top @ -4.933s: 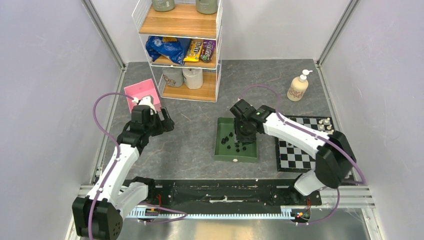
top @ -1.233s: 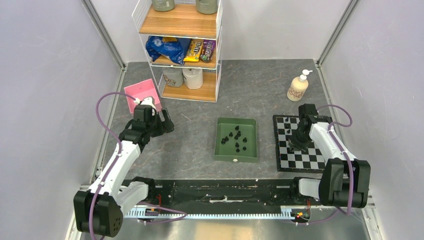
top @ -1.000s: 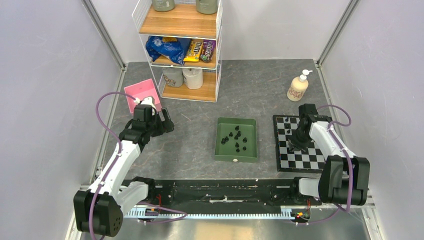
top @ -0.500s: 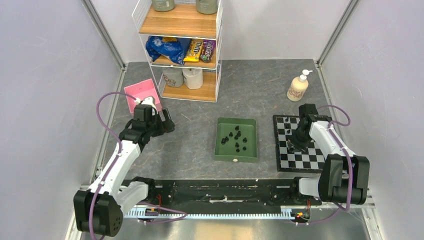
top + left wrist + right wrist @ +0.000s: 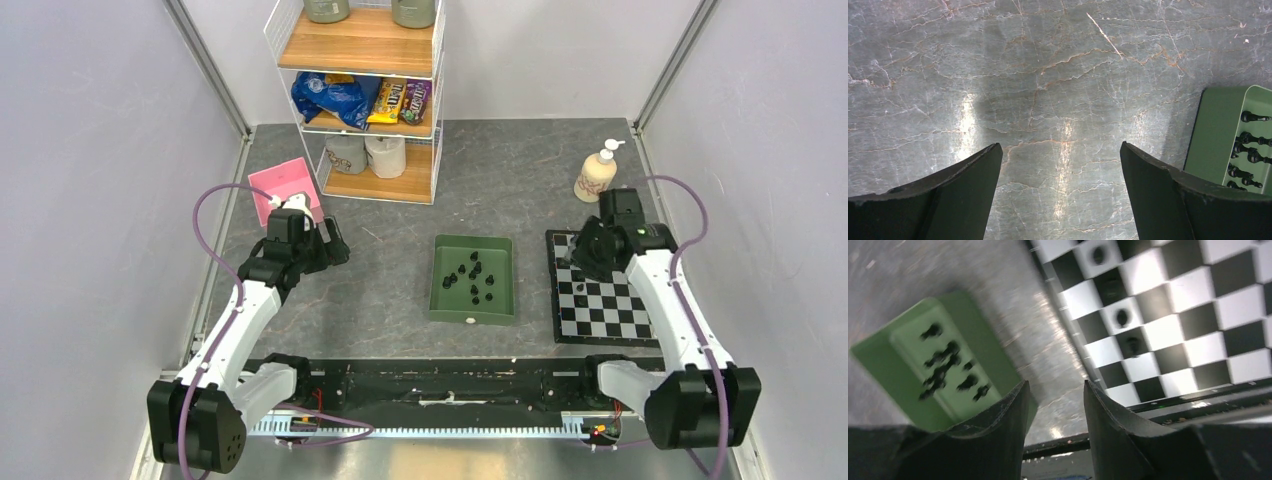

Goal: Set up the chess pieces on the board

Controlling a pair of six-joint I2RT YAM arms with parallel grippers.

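Nearest the arms, the board (image 5: 600,300) lies flat on the tabletop (image 5: 380,290). Four black pieces (image 5: 1122,317) stand in a line near its tray-side edge. Just left of it, the green tray (image 5: 441,300) holds the other chess pieces (image 5: 473,279). The right gripper (image 5: 1055,390) hangs over the board's far left part, jaws parted and empty. The left gripper (image 5: 1060,147) hovers over bare tabletop, jaws wide and empty. A low swing toward the tray could likely clip and topple the standing pieces. The soap bottle (image 5: 596,175), farthest back, seems safely apart.

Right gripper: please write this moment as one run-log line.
right gripper open, empty, over board | black pieces on board | more in tray | left gripper open
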